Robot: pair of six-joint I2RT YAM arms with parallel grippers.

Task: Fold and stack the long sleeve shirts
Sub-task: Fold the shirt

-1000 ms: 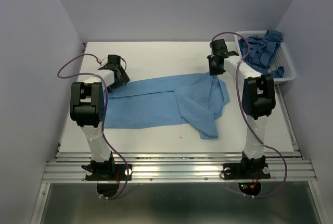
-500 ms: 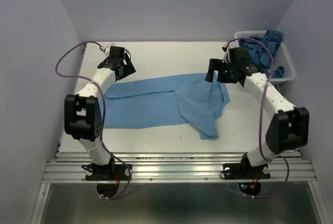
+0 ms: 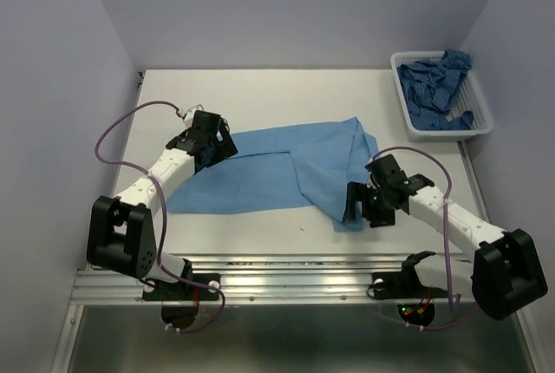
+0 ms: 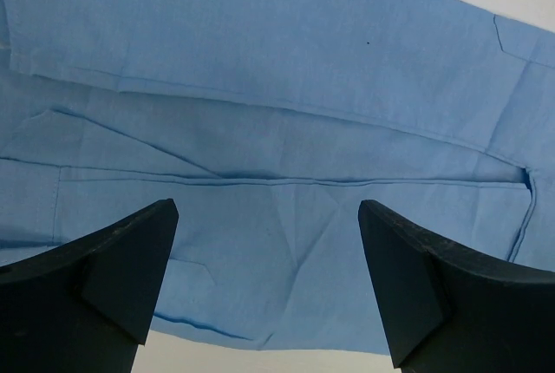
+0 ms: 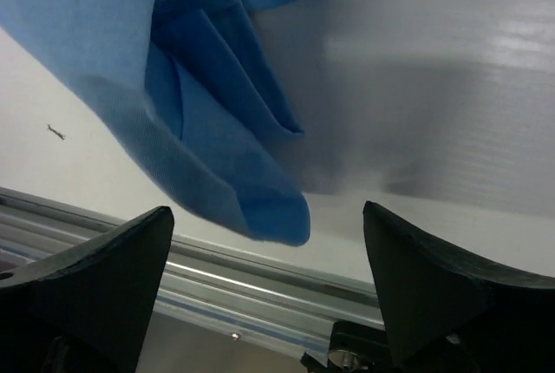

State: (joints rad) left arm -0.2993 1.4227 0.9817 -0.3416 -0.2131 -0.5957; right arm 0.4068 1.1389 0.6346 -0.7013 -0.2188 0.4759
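A light sky-blue long sleeve shirt [image 3: 269, 169] lies spread across the table, partly folded, with a sleeve end [image 3: 347, 215] pointing toward the near edge. My left gripper [image 3: 206, 149] is open just above the shirt's left part [image 4: 277, 173]. My right gripper [image 3: 354, 208] is open and empty beside the sleeve end [image 5: 260, 208], near the table's front edge. A darker patterned blue shirt [image 3: 434, 82] lies bunched in the white mesh basket [image 3: 412, 126] at the back right.
The metal rail [image 3: 295, 273] runs along the table's near edge, close to my right gripper, and shows in the right wrist view [image 5: 208, 282]. Grey walls close in the left, back and right sides.
Both arms swung toward the near side. My left gripper rose over the shirt's left part. My right gripper moved from the shirt's far right corner to the sleeve end near the front edge.
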